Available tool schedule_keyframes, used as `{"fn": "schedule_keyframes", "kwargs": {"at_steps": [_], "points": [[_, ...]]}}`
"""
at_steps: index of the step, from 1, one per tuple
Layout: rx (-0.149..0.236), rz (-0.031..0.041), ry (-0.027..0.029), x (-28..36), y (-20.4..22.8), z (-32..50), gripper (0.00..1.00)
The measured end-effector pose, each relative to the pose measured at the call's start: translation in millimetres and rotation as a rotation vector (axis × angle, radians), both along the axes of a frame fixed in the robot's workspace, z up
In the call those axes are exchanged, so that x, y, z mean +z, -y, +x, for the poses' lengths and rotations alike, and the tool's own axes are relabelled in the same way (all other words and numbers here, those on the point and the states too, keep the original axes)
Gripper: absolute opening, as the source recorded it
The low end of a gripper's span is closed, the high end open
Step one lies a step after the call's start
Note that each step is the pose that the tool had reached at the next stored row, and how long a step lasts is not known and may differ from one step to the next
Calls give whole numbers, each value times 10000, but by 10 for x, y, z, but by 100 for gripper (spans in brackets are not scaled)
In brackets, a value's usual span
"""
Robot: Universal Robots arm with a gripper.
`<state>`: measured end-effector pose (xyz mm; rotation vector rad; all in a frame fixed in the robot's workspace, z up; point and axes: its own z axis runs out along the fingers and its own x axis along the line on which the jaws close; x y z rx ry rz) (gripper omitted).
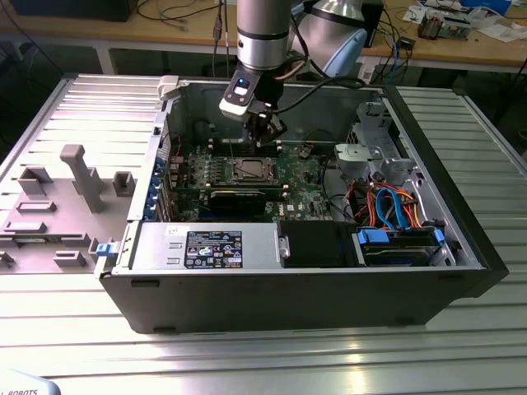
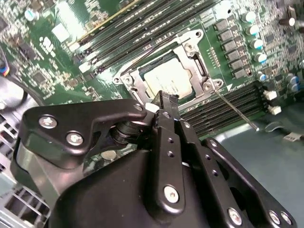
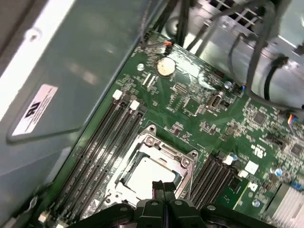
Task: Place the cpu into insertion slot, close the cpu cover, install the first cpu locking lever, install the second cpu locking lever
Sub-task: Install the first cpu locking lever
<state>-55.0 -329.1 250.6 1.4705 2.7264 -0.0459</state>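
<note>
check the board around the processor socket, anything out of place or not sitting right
One thing: a thin metal lever slants out from the socket's corner across the memory slots instead of lying tucked along the socket's edge, so it looks unlatched. The chip sits square in its frame. Nothing looks spilled or broken.

**Ribbed metal table, wooden bench behind**

The table [image 1: 461, 140] is grey metal, its top ribbed in long parallel grooves. Light from above lies in pale streaks [image 1: 346, 350] on the ribs near the front edge. On the exterior view's left, grey blocks [image 1: 82, 177] of several shapes stand on the top, one taller than the rest. Behind the table runs a wooden bench [image 1: 107, 33] with a light top and a white leg [image 1: 104, 59]; the space beneath it is dark. Cables [image 1: 177, 12] trail over the bench, and papers [image 1: 461, 20] and small clutter lie on it toward the exterior view's right.
</note>
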Motion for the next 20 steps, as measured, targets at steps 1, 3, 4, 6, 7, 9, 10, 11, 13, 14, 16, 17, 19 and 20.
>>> {"fn": "schedule_keyframes", "kwargs": {"at_steps": [1,3,4,6,7,9,10,11,13,14,16,17,19,20], "points": [[180,0,0,0,0,0,11],[862,0,0,-2,0,0,11],[1128,0,0,-2,0,0,11],[1559,0,0,-2,0,0,11],[1733,0,0,-2,0,0,11],[2279,1,0,-4,0,0,11],[2464,0,0,-4,0,0,11],[2698,0,0,-4,0,0,11],[3189,0,0,-6,0,0,11],[3559,0,0,-7,0,0,11],[3887,1,0,9,1,-1,11],[3941,1,-1,30,0,0,11],[4000,1,0,61,0,0,11],[4070,3,1,61,0,0,11]]}}
